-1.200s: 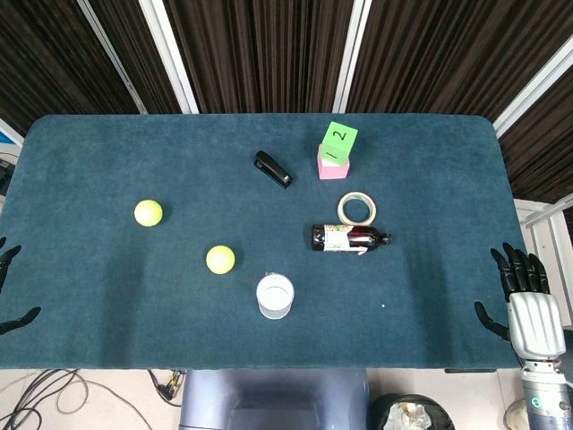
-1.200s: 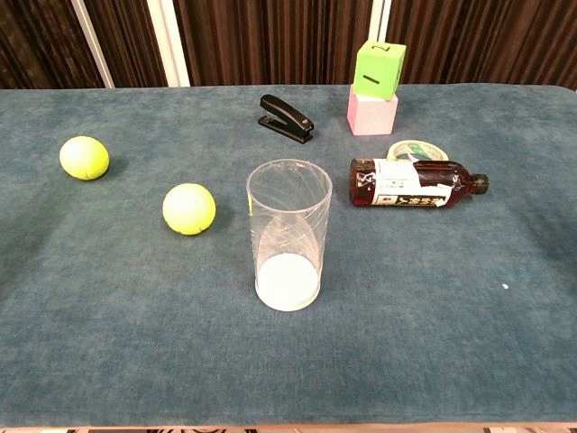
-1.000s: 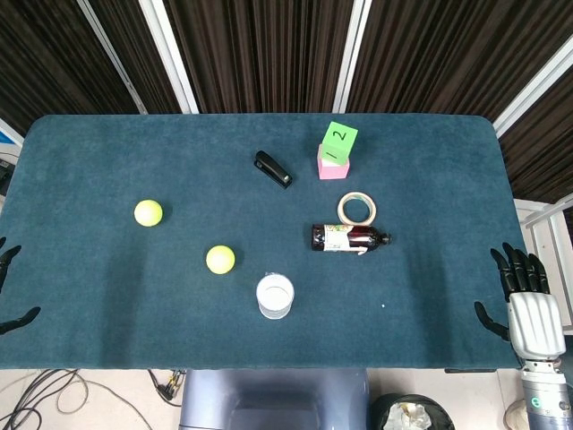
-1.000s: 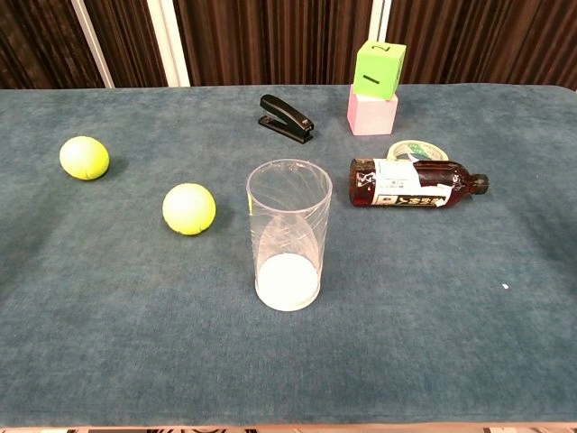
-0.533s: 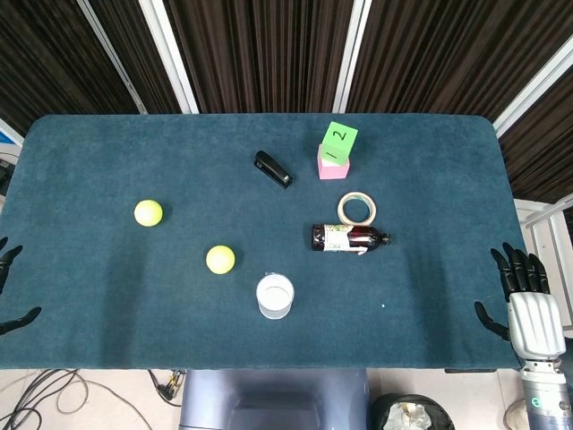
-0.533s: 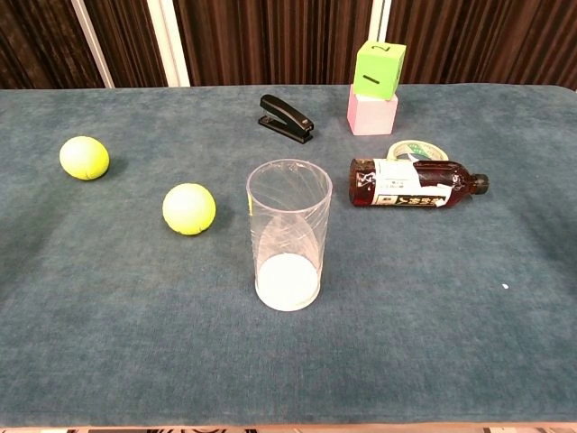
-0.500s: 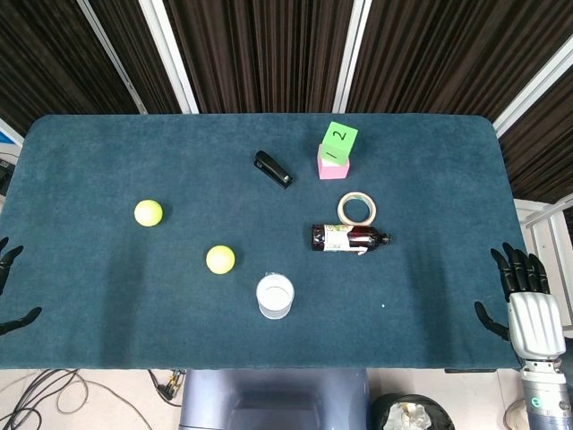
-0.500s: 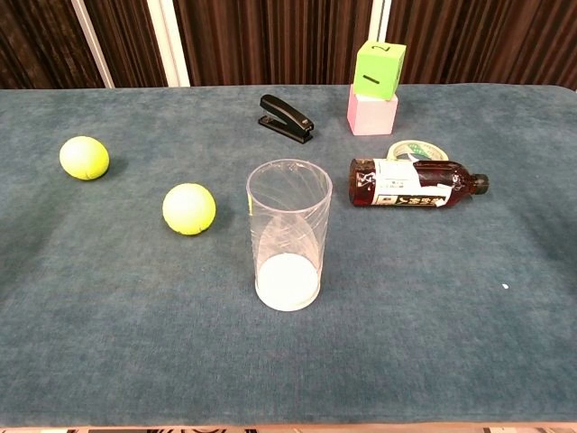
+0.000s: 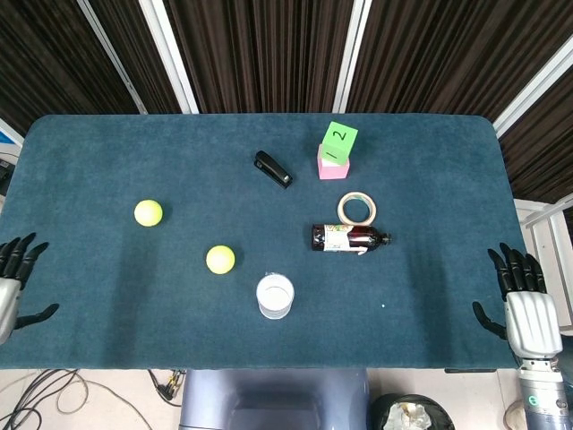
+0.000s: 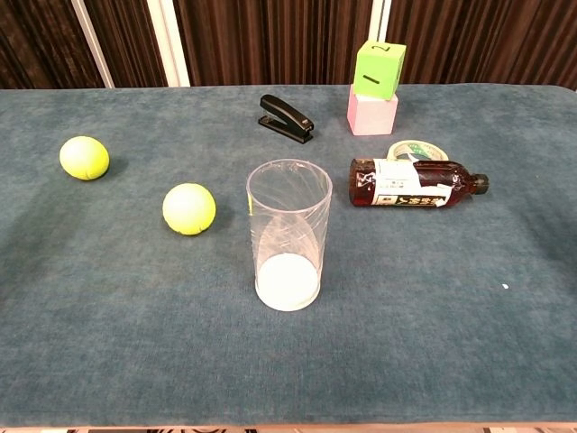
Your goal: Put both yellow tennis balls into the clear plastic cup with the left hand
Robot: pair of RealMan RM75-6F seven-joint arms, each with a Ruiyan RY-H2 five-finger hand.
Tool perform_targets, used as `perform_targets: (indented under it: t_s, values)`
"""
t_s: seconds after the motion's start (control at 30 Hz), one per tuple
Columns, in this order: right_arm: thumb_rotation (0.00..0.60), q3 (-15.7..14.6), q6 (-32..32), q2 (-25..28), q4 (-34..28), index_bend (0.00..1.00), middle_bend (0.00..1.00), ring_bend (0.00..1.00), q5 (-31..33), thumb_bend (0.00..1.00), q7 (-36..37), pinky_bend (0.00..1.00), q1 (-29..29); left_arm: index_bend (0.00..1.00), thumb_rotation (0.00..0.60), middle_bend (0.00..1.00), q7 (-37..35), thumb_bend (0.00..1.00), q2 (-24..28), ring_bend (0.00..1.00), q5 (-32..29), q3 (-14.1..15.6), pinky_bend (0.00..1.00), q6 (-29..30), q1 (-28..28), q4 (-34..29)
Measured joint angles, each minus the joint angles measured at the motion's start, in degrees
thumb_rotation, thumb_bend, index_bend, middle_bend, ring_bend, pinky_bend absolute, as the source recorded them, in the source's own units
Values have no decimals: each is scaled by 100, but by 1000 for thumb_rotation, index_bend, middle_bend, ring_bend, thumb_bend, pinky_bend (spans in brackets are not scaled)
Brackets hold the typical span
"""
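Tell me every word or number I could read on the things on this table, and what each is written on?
"2" on the top face of the green cube, which sits on a pink block.
"1" or a plain stroke on the green cube's front face; I cannot tell which.
The label on the brown bottle lying on its side carries print, too small to read.
The tape roll shows markings, too blurred to read.

Blue table [image 9: 107, 152], two balls [image 9: 149, 212] [image 9: 220, 260], cup [image 9: 275, 296], stapler [image 9: 272, 168], pink block [image 9: 331, 166], tape ring [image 9: 356, 209], bottle [image 9: 349, 238] lying flat
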Motion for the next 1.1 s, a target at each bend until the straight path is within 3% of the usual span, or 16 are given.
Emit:
perform_targets:
  t_s: [0.23,0.5,0.73,0.93,1.1]
  values:
    - [600,7,-17,-26,-2,90,0,0,41,353,-72,0,5,113,600,0,224,34,239,0,108,-134,77,-1245,-915,-470]
    - [600,19,-25,-51,9,90,0,0,77,352,-116,0,8,113,600,0,1121,33,122,0,-305,-458,77,-2406,-1880,-969]
    - [600,45,-44,-59,30,90,0,0,130,352,-126,0,16,109,600,0,2075,34,-431,0,-1071,-582,84,-3174,-2551,-986]
    - [600,61,-42,-53,33,90,0,0,150,352,-116,0,18,109,600,13,2702,34,-1030,0,-1711,-583,138,-3484,-2966,-710]
    - [600,66,-26,-45,26,90,0,0,159,352,-116,0,10,109,600,18,2791,35,-1559,0,-1960,-566,148,-3607,-3216,-279]
